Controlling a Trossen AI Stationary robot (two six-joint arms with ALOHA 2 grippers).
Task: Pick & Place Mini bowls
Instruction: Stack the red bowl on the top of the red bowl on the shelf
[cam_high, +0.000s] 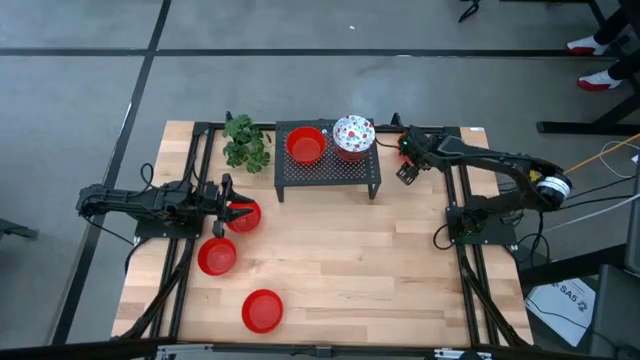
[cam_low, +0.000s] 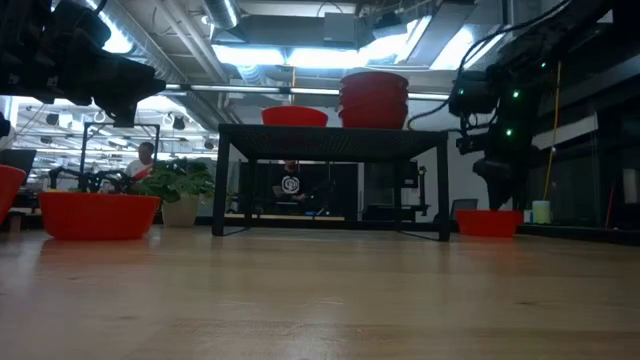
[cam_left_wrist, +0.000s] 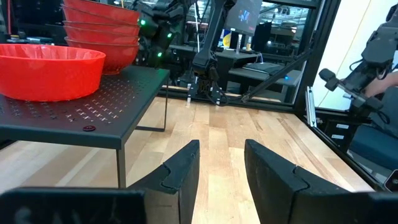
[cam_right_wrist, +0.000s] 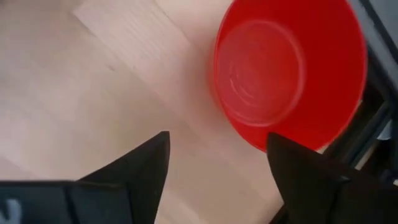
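A black perforated stand (cam_high: 328, 168) at the table's far middle bears one red bowl (cam_high: 305, 145) and a stack of bowls topped by a white floral one (cam_high: 352, 133). My left gripper (cam_high: 226, 206) is open and empty, level, high above a red bowl (cam_high: 245, 215) on the table at the left. Two more red bowls (cam_high: 217, 257) (cam_high: 262, 310) rest on the table nearer the front. My right gripper (cam_right_wrist: 217, 171) is open, pointing down above a red bowl (cam_right_wrist: 289, 74) that rests on the table right of the stand.
A green leafy plant (cam_high: 245, 140) stands left of the stand. Black frame rails (cam_high: 190, 180) run along both table sides. The right bowl lies close to a dark frame bar (cam_right_wrist: 379, 106). Bare wood (cam_high: 350, 270) lies in the table's middle and front.
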